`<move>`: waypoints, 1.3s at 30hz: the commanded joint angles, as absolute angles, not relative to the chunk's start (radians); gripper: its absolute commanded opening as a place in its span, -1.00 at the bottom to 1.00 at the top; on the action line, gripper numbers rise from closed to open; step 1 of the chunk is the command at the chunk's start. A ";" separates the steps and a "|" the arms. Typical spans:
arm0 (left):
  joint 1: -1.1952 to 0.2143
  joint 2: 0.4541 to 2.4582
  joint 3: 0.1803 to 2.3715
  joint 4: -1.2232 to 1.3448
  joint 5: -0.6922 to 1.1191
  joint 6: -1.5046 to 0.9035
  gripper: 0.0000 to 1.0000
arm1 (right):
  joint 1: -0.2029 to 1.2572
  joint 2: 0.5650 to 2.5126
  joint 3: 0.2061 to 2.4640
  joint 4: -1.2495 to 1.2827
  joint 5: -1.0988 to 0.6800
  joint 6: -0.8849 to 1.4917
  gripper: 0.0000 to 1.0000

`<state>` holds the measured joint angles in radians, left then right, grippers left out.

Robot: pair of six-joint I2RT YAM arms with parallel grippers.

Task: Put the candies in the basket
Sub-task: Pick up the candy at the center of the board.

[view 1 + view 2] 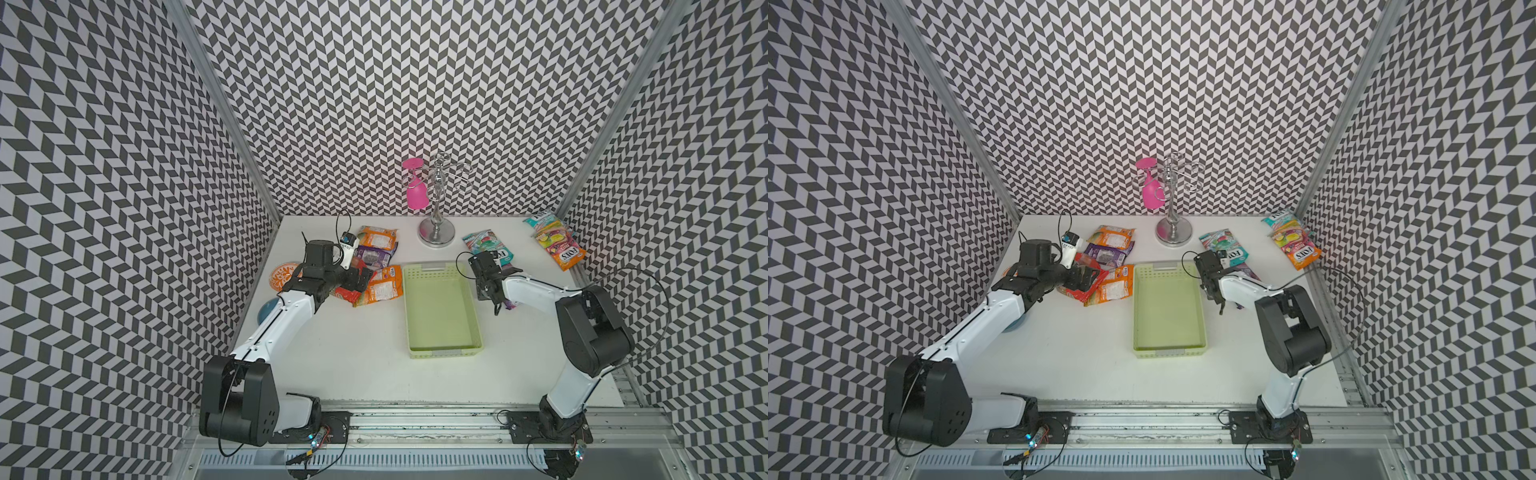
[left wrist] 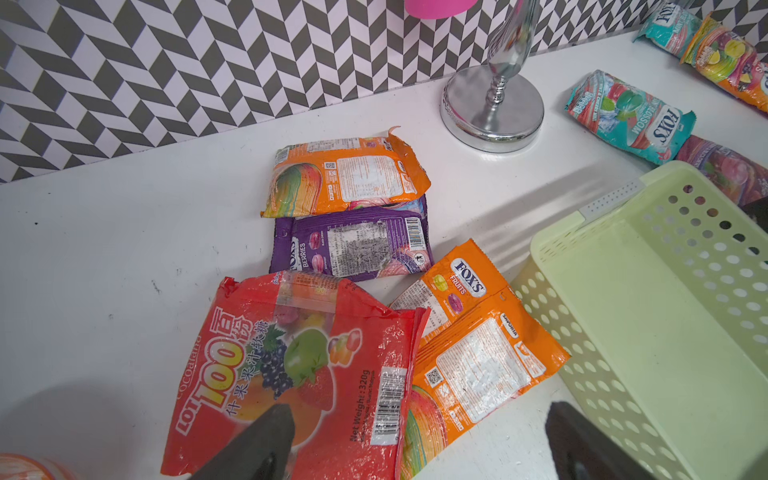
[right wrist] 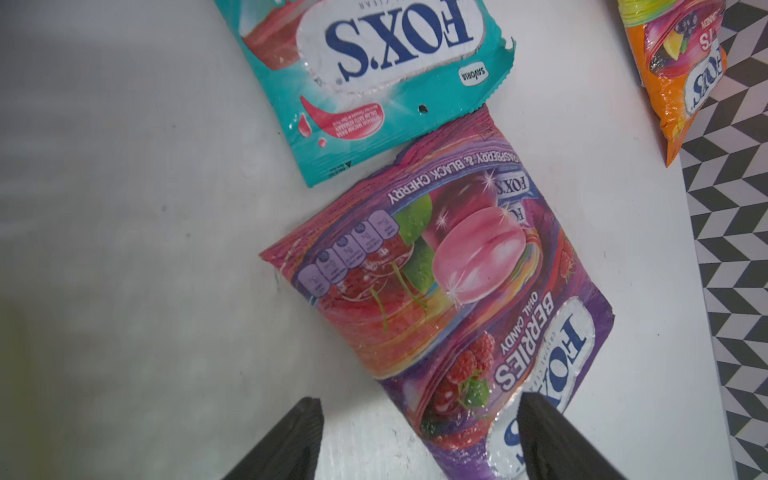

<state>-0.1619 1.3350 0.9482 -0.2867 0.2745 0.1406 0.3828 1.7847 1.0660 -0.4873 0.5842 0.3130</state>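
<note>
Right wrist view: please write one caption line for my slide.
Right gripper, fingers apart, poised over one end of the purple berries candy bag on the table beside a teal bag.

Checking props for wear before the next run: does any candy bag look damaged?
Yes. The orange bag nearest the back wall has a torn, curled-up corner. On the right arm's side, the teal bag next to the purple bag has a ragged, ripped end.
</note>
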 commanded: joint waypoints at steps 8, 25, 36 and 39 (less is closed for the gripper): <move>-0.150 1.332 0.951 -0.274 0.285 0.139 0.98 | 0.379 1.843 1.059 -0.425 0.682 0.286 0.33; -0.138 1.317 0.938 -0.264 0.302 0.139 0.98 | 0.380 1.828 1.055 -0.438 0.690 0.274 -1.00; -0.135 1.318 0.950 -0.274 0.296 0.138 0.98 | 0.403 1.680 1.081 -0.533 0.693 0.279 -1.00; -0.135 1.312 0.948 -0.275 0.313 0.134 0.98 | 0.423 1.631 1.081 -0.541 0.683 0.258 -1.00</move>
